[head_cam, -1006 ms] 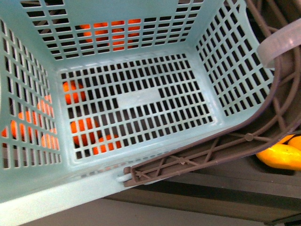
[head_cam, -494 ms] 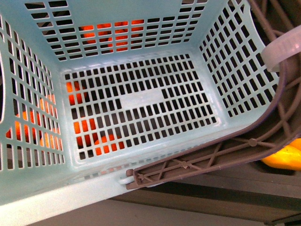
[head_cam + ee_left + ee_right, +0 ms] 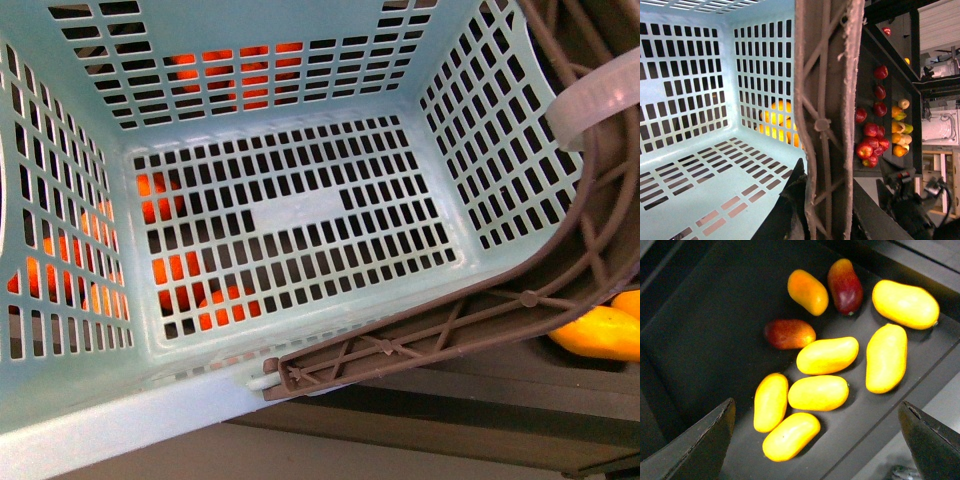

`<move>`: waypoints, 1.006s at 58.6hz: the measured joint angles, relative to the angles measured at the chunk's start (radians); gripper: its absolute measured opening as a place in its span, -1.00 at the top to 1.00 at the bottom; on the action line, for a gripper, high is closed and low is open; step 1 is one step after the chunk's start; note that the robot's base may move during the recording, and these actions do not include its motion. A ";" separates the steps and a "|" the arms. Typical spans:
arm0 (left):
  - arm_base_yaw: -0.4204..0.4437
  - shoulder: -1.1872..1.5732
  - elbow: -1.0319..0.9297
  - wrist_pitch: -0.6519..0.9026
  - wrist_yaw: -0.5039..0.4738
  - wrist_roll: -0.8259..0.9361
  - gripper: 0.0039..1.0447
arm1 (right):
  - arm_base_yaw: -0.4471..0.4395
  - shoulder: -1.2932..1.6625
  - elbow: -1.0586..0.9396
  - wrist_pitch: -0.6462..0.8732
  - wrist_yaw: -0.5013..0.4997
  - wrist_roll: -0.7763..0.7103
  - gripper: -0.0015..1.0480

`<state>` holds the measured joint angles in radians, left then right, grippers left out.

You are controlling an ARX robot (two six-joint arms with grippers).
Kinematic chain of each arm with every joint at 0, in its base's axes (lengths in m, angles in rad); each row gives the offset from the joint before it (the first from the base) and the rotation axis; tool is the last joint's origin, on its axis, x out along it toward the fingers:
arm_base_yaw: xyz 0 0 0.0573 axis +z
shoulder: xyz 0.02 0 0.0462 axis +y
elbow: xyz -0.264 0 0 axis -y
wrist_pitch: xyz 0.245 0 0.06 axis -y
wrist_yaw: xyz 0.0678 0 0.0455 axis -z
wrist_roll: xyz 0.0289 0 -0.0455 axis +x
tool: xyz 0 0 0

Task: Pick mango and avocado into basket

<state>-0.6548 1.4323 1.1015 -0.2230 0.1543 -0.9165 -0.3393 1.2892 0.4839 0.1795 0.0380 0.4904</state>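
- Dark shelving (image 3: 450,405) edges the front view. The teal basket (image 3: 300,400) fills most of it, its brown handle (image 3: 420,335) crossing at 5 o'clock. One mango (image 3: 600,332) lies outside the basket at 4 o'clock, long axis roughly 9-to-3.
- Left wrist view: the left gripper (image 3: 832,200) is clamped on the handle, with red apples (image 3: 870,142) beyond.
- Right wrist view: the right gripper (image 3: 816,404) is spread wide above mangoes (image 3: 827,355) lying flat on a dark tray (image 3: 715,340), their axes pointing different ways.

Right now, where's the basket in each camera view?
Front: the basket fills nearly the whole picture, seen from above.
Left wrist: its wall and floor fill about half the picture, up to the handle crossing the middle.
Right wrist: not in it; only mangoes on a dark tray.
Shared landmark: the brown lattice handle, in the front and left wrist views.
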 joint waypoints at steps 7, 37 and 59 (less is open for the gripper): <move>0.000 0.000 0.000 0.000 0.000 0.000 0.85 | 0.091 0.245 0.121 0.048 0.077 0.067 -0.83; 0.000 0.000 0.000 0.000 0.000 0.000 0.85 | 0.406 0.858 0.546 -0.072 0.130 0.526 -0.83; 0.000 0.000 0.000 0.000 -0.002 0.000 0.85 | 0.428 0.991 0.607 -0.079 0.130 0.602 -0.83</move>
<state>-0.6548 1.4323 1.1015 -0.2230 0.1524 -0.9165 0.0891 2.2803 1.0904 0.1009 0.1684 1.0920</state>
